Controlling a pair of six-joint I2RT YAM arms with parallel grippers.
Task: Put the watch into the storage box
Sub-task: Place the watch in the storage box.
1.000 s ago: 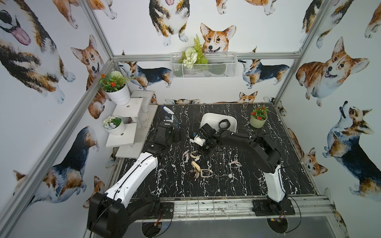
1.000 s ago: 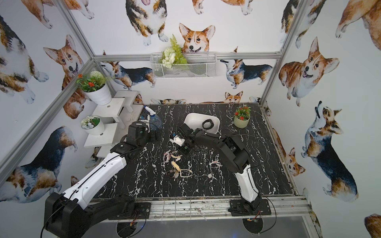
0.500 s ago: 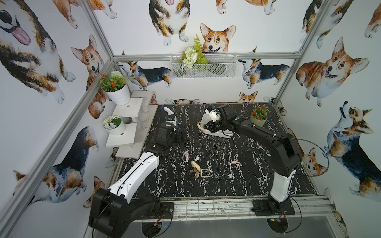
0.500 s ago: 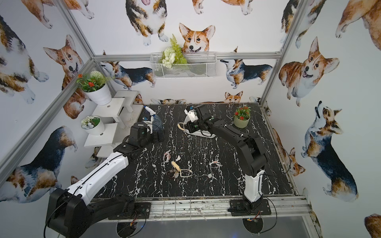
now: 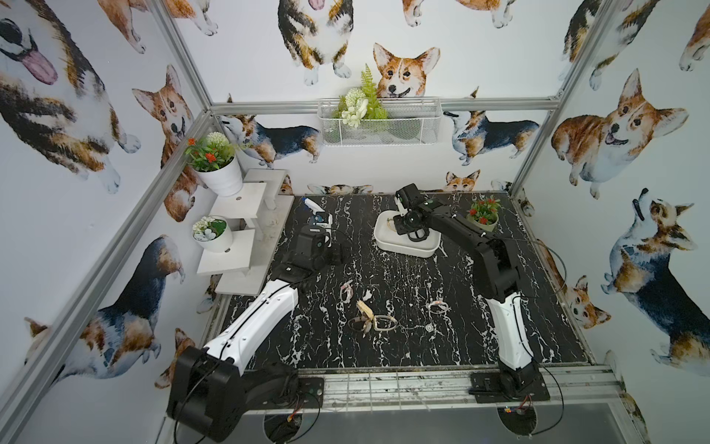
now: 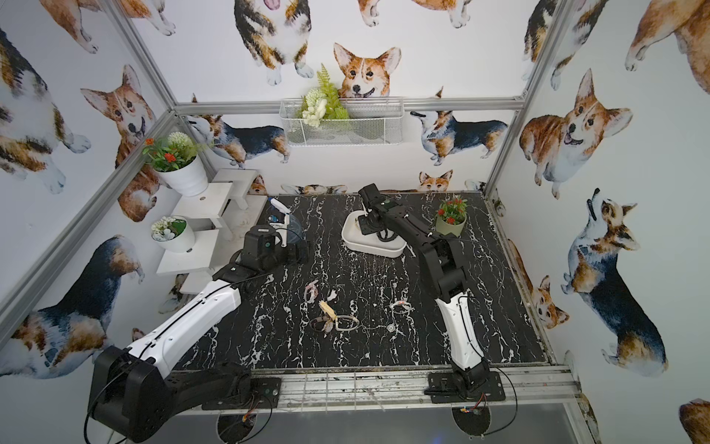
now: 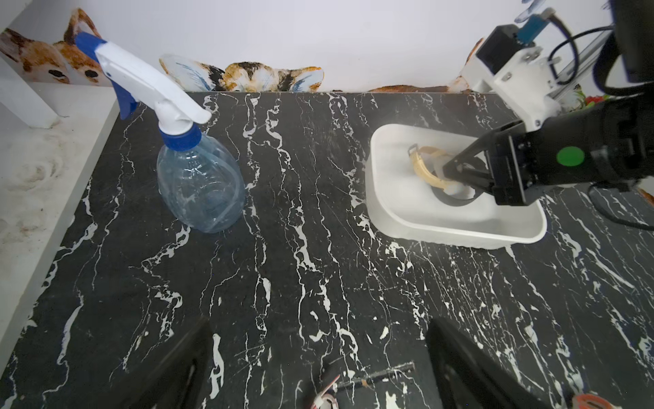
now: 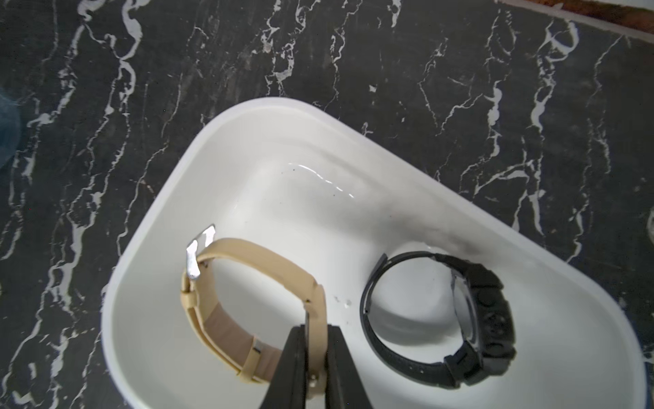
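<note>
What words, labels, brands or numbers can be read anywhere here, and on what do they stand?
None: no legible text in any view.
On the round green sticker on the right arm: blank.
On the black chunky digital watch in the white rounded plastic storage box: face edge-on, unreadable.
On the beige rubber-strap watch: dial hidden.
On the clear plastic spray bottle with blue-and-white trigger: no label shows.

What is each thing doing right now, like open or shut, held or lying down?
Right claw: shut on the beige watch.
Beige watch: held low inside the storage box.
Black watch: lying free in the storage box.
Left claw: open, empty.
Spray bottle: standing upright.
Other watches: lying on the table.
</note>
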